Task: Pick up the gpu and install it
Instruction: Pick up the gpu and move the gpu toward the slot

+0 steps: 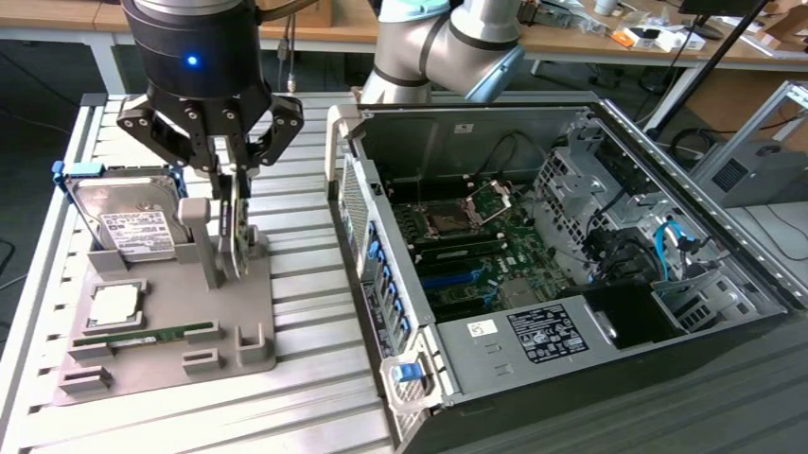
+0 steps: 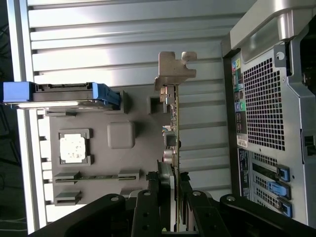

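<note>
Quick status from the remote desk. The gpu (image 1: pixel 235 248) is held on edge in the air above the grey fixture tray (image 1: pixel 246 331), left-centre of the exterior frame, so not in the PC yet. On the wrist cam I'm looking along the gpu (image 2: pixel 176 128) edge-on, w/ its silver bracket (image 2: pixel 174 69) at the end away from the cam.

The gripper (image 1: pixel 235 189) comes straight down onto the card's top edge. The wrist view has the gripper (image 2: pixel 175 190) w/ one finger on each face of the board. The fingers (image 2: pixel 160 197) look pressed right against it, so I'd call it clamped on the gpu, w/ the card's bottom edge clear of the tray.

Stuff on the tray, all in the exterior frame:
- hard drive (image 1: pixel 127 222) w/ blue rails, standing just left of the card
- cpu (image 1: pixel 114 303) lying flat below the drive
- green RAM stick (image 1: pixel 146 336) in its groove, lower left

The tray sits on a slatted metal table (image 1: pixel 316 378).

The right half of the exterior frame is the open PC case (image 1: pixel 531 151) w/ the motherboard (image 1: pixel 474 251) showing. There are blue latches (image 1: pixel 385 284) down the case wall nearest the tray. The arm (image 1: pixel 442 47) is at top centre, w/ cluttered benches along the top edge.
</note>
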`<state>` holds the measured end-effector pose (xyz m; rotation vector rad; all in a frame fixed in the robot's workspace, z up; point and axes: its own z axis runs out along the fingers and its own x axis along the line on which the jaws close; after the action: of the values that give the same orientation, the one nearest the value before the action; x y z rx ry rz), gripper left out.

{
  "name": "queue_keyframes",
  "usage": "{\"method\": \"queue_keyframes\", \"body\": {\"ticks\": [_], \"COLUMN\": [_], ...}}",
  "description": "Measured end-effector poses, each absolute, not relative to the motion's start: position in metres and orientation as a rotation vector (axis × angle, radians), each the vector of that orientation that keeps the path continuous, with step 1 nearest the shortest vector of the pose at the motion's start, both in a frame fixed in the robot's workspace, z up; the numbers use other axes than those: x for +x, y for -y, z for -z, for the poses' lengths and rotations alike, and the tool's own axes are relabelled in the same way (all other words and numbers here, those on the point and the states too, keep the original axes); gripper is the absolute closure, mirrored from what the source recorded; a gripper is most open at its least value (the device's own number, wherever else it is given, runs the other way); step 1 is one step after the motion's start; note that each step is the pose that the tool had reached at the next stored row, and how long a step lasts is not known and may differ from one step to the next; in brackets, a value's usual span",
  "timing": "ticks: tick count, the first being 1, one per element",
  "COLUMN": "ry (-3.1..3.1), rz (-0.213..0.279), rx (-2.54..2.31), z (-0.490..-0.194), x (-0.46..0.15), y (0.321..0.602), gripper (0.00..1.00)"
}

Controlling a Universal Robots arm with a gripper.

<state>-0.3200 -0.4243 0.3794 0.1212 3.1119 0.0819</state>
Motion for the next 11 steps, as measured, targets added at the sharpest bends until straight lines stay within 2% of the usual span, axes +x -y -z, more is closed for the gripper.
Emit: {"method": "queue_keyframes", "body": {"ticks": [11], "ry": [-3.112], "rz": [-0.083], "rx": [0.121], "z": [-0.3820], "x": [-0.3200], "y": [0.4243], "gripper": [0.73]}}
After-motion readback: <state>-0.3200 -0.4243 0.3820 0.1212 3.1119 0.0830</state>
